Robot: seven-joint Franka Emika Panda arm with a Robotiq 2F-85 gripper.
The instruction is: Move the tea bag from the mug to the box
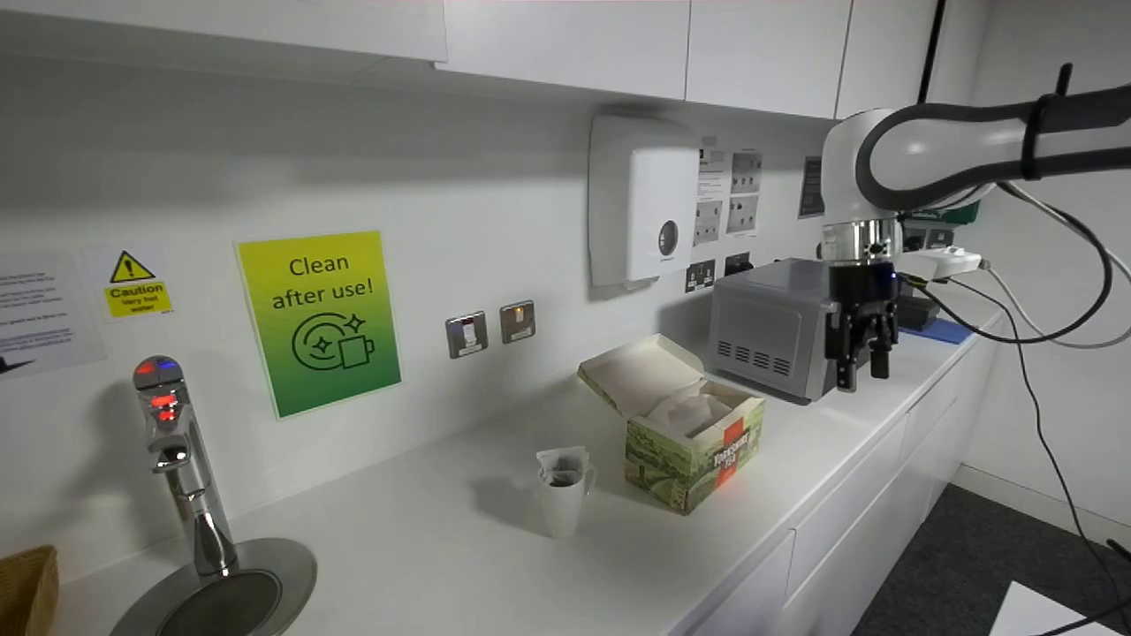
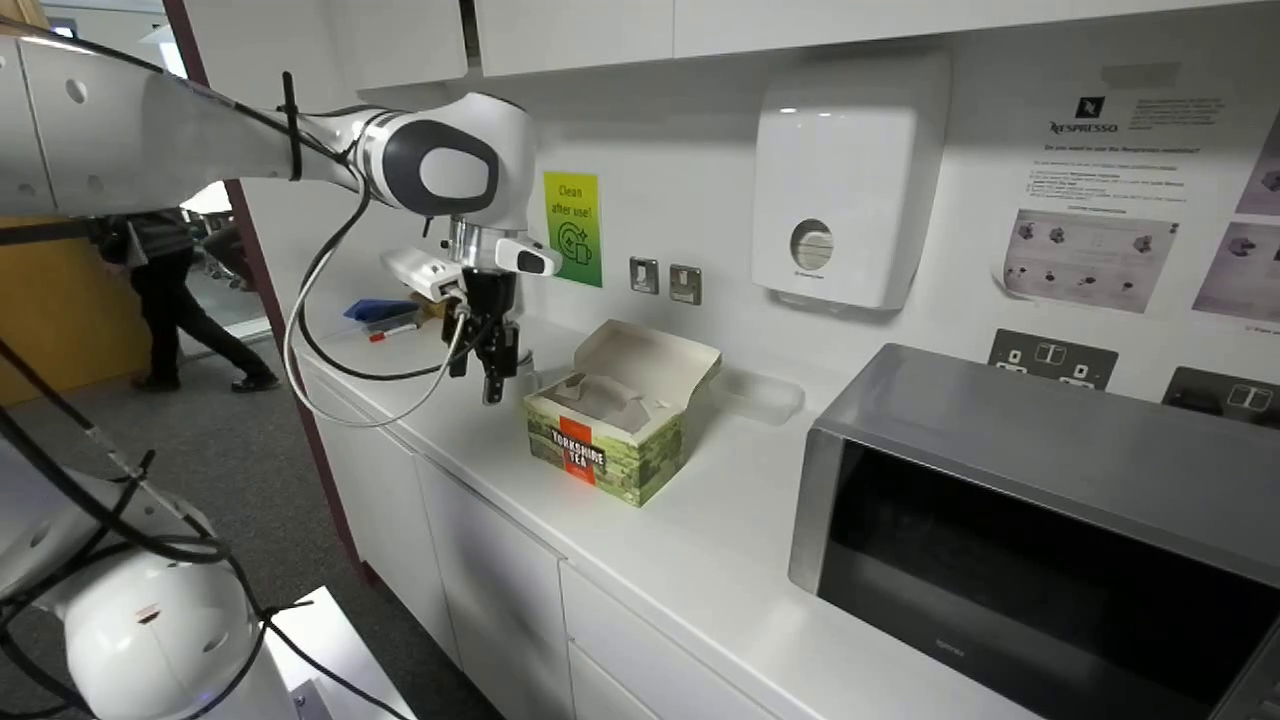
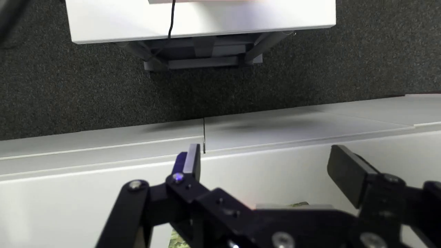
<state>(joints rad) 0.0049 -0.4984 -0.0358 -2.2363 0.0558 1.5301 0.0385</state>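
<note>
The white mug [image 1: 561, 512] stands upright on the counter in an exterior view, with a small handle. A pale tea bag [image 1: 563, 459] sticks up at its rim. In another exterior view the mug [image 2: 526, 372] is mostly hidden behind the gripper. The green-and-yellow box [image 1: 667, 464] stands beside the mug with its beige lid open and pale paper inside; it also shows in an exterior view [image 2: 610, 455] and partly at the bottom of the wrist view [image 3: 178, 241]. My gripper [image 1: 863, 367] [image 2: 478, 375] is open and empty, above the counter's front edge in the wrist view [image 3: 265, 151].
A grey microwave [image 1: 769, 331] [image 2: 1000, 480] stands near the box. A clear plastic tray [image 2: 760, 395] lies behind the box. A tap [image 1: 190, 481] with a round drain and a basket [image 1: 26, 587] are at the far end. A towel dispenser [image 1: 641, 203] and cabinets [image 1: 565, 35] hang above.
</note>
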